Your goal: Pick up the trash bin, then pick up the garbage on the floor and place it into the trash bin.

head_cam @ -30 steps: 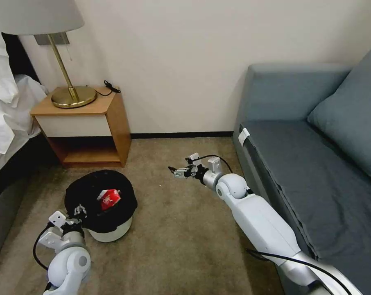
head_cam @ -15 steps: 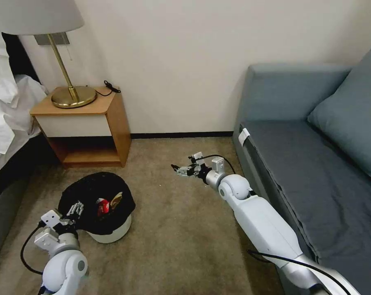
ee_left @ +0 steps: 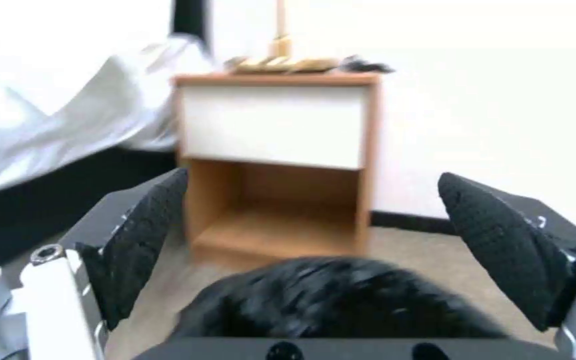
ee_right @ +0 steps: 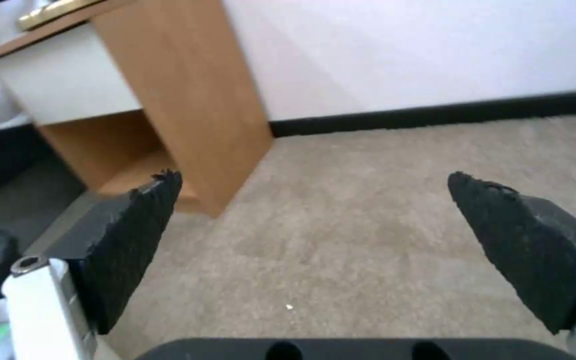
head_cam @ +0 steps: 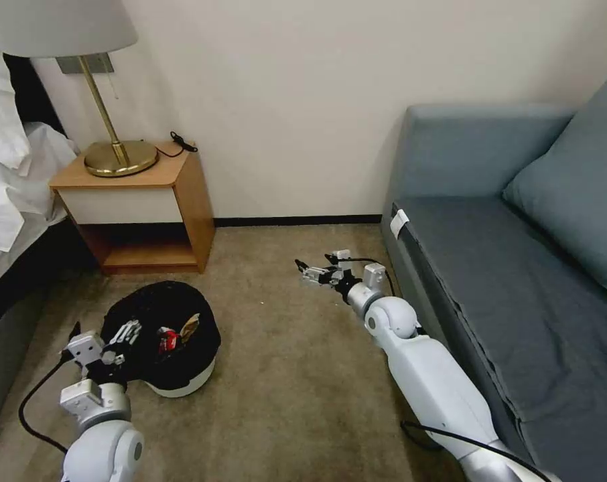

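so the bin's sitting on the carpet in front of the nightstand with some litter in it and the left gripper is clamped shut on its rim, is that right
Not quite. The left gripper is open, not clamped: the left wrist view shows its pads spread wide with the bin between and beyond them. The rest holds: the bin sits on the carpet before the nightstand, litter inside.

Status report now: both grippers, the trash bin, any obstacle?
Left gripper open at the trash bin rim, not gripping. Right gripper open, empty, above bare floor. Red wrapper inside bin. Nothing in the way.
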Motion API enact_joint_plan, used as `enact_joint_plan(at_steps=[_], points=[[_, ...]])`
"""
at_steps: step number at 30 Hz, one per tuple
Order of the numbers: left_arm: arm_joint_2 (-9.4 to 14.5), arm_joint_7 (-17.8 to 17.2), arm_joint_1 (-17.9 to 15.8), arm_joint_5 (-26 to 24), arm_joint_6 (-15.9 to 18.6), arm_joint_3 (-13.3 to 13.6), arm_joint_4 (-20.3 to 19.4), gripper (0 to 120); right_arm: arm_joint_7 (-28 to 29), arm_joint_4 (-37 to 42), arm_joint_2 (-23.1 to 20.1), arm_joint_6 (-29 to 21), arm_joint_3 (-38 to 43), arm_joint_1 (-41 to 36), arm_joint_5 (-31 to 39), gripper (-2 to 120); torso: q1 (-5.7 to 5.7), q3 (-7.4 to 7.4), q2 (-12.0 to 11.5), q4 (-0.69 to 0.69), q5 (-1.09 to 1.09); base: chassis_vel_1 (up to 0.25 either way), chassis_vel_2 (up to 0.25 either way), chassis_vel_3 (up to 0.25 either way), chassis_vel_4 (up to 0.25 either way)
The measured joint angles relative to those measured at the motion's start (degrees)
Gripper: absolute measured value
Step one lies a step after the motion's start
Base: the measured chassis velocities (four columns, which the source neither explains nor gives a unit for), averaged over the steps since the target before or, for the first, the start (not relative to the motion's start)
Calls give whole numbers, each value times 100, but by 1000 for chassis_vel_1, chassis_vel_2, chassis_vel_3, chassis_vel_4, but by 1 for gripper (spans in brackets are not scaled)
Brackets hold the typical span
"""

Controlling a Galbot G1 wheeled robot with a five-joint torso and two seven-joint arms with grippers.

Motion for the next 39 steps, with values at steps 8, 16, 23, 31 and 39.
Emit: enact_joint_plan(at_steps=[8, 16, 23, 31, 39], points=[[-21, 310, -295, 524, 89, 385, 38, 100, 280, 110, 221, 264, 146, -427, 98, 100, 0, 0, 0, -1, 0, 0, 0, 0, 0], [-92, 405, -560, 657, 138, 595, 267, 100, 290, 85, 425, 438, 218, -544, 157, 100, 0, 0, 0, 0, 0, 0, 0, 0, 0], [-150, 426, -661, 711, 131, 691, 357, 100, 187, -51, 487, 597, 308, -492, 167, 100, 0, 0, 0, 0, -1, 0, 0, 0, 0], [-151, 415, -662, 708, 132, 691, 358, 100, 175, -58, 488, 599, 310, -480, 169, 100, 0, 0, 0, 0, 0, 0, 0, 0, 0], [-150, 407, -660, 698, 132, 687, 359, 100, 172, -60, 485, 598, 307, -476, 169, 100, 0, 0, 0, 0, 0, 0, 0, 0, 0]])
